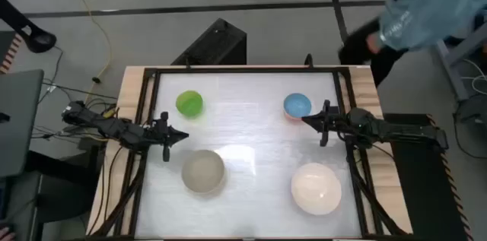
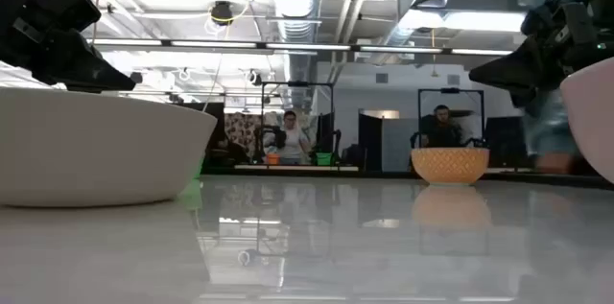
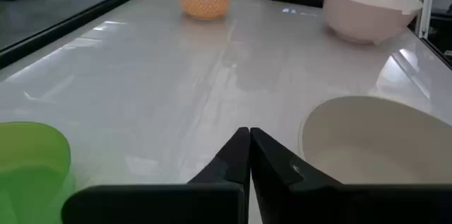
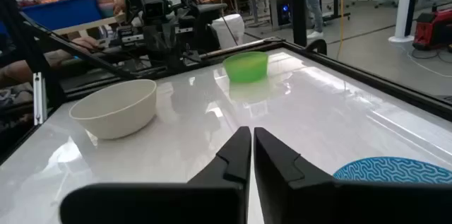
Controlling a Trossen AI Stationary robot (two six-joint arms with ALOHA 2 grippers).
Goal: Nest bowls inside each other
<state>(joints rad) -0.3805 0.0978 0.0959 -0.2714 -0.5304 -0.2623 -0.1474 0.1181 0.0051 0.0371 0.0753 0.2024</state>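
Observation:
Four bowls stand apart on the white table, each on its base: a small green bowl (image 1: 189, 103) at the far left, a small light blue bowl (image 1: 297, 106) at the far right, a larger beige-grey bowl (image 1: 203, 171) at the near left, a larger white-cream bowl (image 1: 316, 188) at the near right. My left gripper (image 1: 184, 136) is shut and hangs above the table between the green and beige-grey bowls, touching nothing. My right gripper (image 1: 305, 120) is shut, just on the near side of the blue bowl (image 4: 392, 169), clear of it.
A black frame (image 1: 144, 119) edges the table on all sides. A person in a light blue top (image 1: 426, 9) stands beyond the far right corner. Open tabletop (image 1: 251, 131) lies between the two grippers.

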